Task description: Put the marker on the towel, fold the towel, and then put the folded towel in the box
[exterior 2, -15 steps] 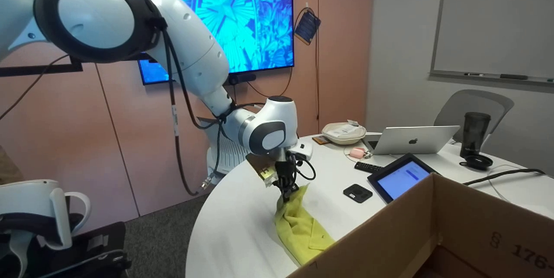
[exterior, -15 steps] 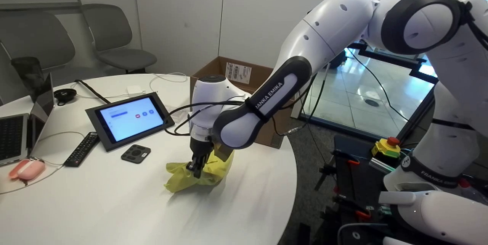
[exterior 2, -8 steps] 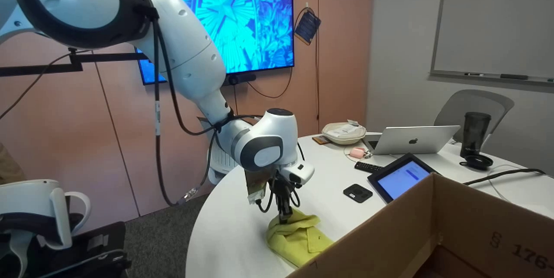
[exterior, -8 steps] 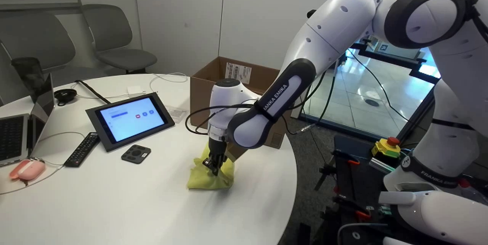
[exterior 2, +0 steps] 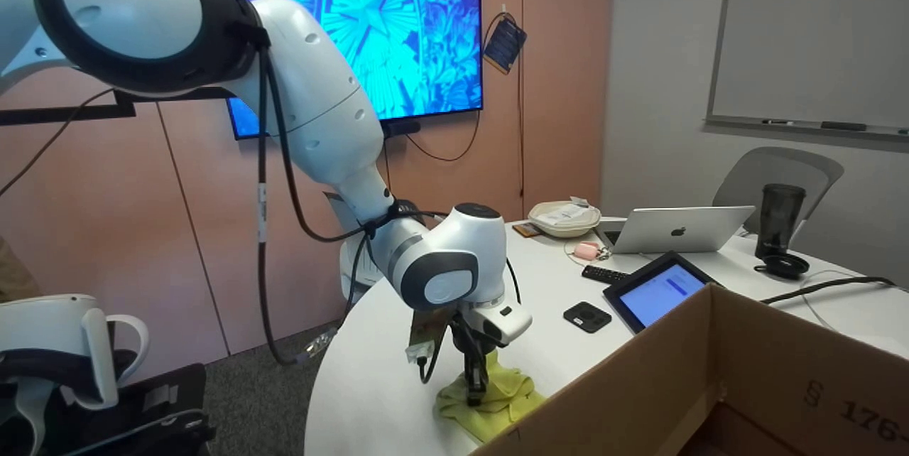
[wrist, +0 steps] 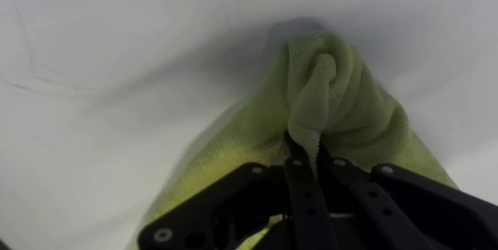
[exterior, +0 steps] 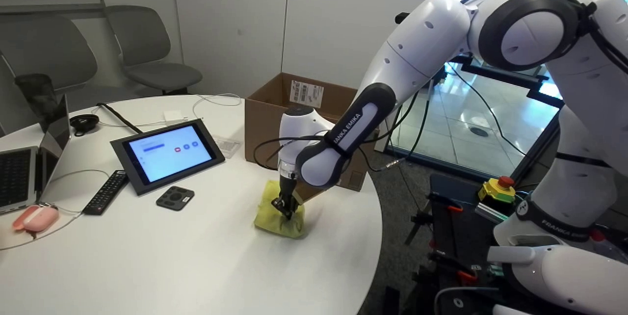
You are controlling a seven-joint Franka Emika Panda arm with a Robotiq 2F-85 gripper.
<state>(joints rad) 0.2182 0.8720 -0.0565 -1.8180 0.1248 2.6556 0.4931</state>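
Wrist view, towel [wrist: 268, 129] beneath claw [wrist: 307, 150], 1 fold pinched between jaws

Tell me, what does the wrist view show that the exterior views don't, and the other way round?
Only the wrist view: up close, a fold of the towel pinched in the pincer.
Only the exterior views: the cardboard box, tablet, remote and laptop.
Both: the table, the towel and the pincer.
A dark patch in the wrist view's bottom left corner is too cut off to name.
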